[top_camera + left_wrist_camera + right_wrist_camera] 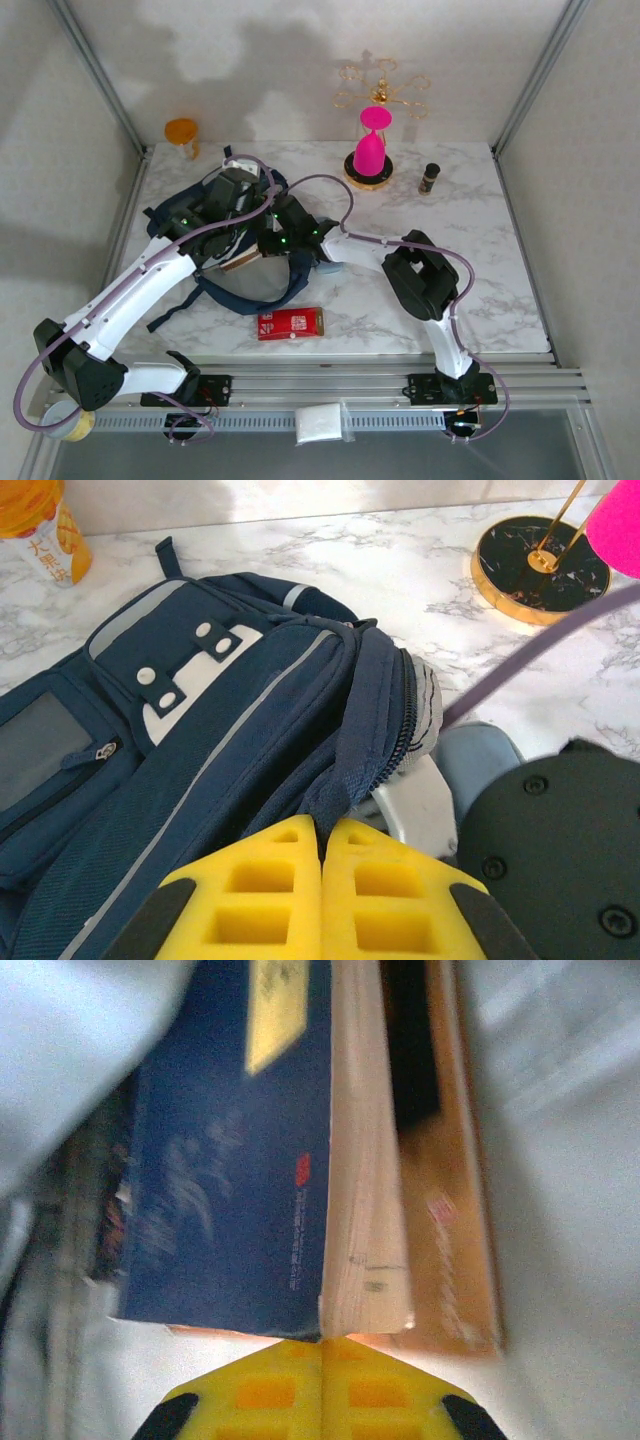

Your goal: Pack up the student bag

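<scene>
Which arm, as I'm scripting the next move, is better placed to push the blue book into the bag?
Right. The right gripper, shut, sits at the blue book; the left gripper seems pinched on the student bag, at its opening.

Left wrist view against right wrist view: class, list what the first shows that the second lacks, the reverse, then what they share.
Left wrist view: the navy student bag with its zip open, an orange bottle and a black round base. Right wrist view: a blue-covered book beside a brown book, blurred, among pale fabric. Shared: yellow jaws pressed shut at the bottom edge: left gripper, right gripper.
</scene>
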Action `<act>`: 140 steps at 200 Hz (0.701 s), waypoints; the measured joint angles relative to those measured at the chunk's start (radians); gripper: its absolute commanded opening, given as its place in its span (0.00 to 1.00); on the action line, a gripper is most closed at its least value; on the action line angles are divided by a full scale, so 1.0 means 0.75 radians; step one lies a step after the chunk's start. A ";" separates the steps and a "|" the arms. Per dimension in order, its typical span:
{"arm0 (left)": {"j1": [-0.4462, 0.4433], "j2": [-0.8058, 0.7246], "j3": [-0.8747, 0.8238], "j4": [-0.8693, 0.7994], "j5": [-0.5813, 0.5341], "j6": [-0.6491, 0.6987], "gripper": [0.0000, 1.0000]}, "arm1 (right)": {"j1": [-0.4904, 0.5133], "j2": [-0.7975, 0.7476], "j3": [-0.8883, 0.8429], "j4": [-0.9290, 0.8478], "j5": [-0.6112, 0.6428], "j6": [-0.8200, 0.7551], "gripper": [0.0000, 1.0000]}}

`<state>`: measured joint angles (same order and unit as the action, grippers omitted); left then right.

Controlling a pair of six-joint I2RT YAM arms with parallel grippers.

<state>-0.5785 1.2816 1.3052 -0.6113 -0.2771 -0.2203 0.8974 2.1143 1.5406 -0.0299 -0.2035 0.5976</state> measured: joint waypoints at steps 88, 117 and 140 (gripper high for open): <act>-0.001 -0.021 -0.106 0.060 0.024 -0.083 0.00 | -0.002 -0.434 -0.489 -0.003 0.047 0.020 0.47; -0.001 -0.025 -0.162 0.100 0.043 -0.118 0.00 | -0.002 -0.485 -0.479 -0.147 0.164 0.032 0.61; -0.001 -0.026 -0.208 0.122 0.046 -0.158 0.00 | -0.004 -0.392 -0.401 -0.244 0.238 0.022 0.71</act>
<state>-0.5789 1.2617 1.1496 -0.5198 -0.2424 -0.3386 0.8944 1.8202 1.2400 -0.2127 -0.0250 0.6140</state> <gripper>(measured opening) 0.054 0.668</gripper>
